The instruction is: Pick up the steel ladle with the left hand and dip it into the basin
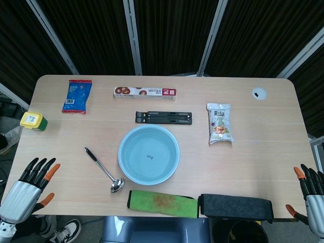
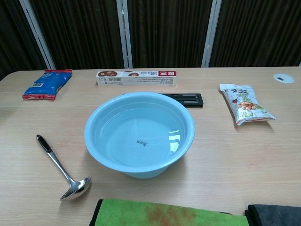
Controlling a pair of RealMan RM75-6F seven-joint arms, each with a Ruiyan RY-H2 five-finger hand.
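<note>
The steel ladle [image 1: 104, 170] [image 2: 61, 168] lies flat on the table left of the basin, black-tipped handle pointing back and to the left, bowl toward the front edge. The light blue basin [image 1: 124, 165] [image 2: 184, 141] sits mid-table and holds water. My left hand [image 1: 28, 185] hovers off the table's front-left corner, fingers spread, holding nothing, well left of the ladle. My right hand [image 1: 311, 190] is at the front-right edge, fingers apart and empty. Neither hand shows in the chest view.
A green cloth [image 1: 162, 203] and a dark grey cloth [image 1: 235, 206] lie along the front edge. Behind the basin are a black bar [image 1: 163, 118], a long box [image 1: 145, 93], a blue packet [image 1: 77, 96], a snack bag [image 1: 219, 123] and a yellow jar [image 1: 33, 121].
</note>
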